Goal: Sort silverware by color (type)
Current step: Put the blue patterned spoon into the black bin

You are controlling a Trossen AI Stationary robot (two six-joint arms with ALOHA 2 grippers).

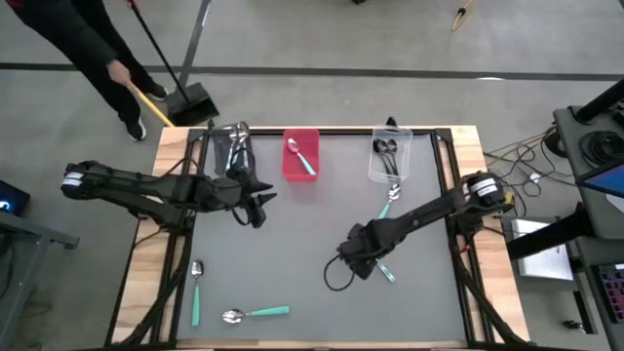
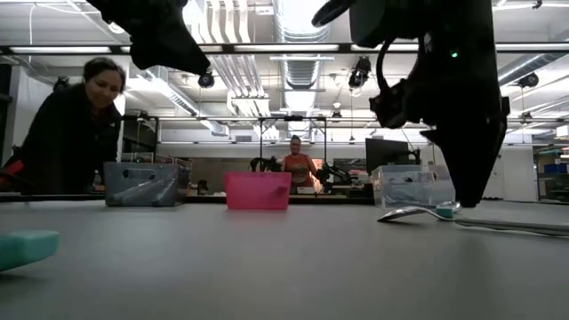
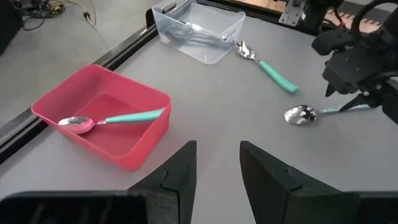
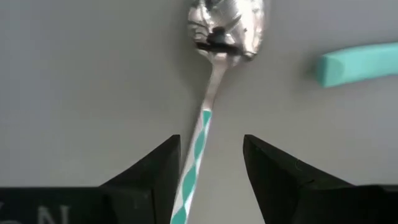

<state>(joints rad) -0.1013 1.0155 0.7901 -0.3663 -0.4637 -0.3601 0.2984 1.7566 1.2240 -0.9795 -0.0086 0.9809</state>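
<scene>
On the worktop's near edge, toward the left corner, two teal-handled spoons lie flat: one (image 1: 255,313) along the edge, the other (image 1: 196,289) pointing away from it. Right of centre, the right gripper (image 1: 363,261) is low over a spoon with a teal-and-white striped handle (image 4: 200,134); its fingers are parted on either side of that handle and have no hold on it, and the spoon rests on the surface. Just beside it the end of another teal handle (image 4: 356,62) shows. Further back on the right a teal-handled spoon (image 1: 388,202) lies in front of the clear bin (image 1: 392,156), which sits at the far edge and holds dark spoons. The left gripper (image 1: 259,208) hangs left of centre with its fingers apart and nothing between them. At the far edge, the red bin (image 1: 300,154) holds one teal-handled spoon (image 3: 112,118), and the grey bin (image 1: 231,146) near the far left corner holds pale-handled cutlery. Beyond the table a person (image 2: 76,129) leans in
</scene>
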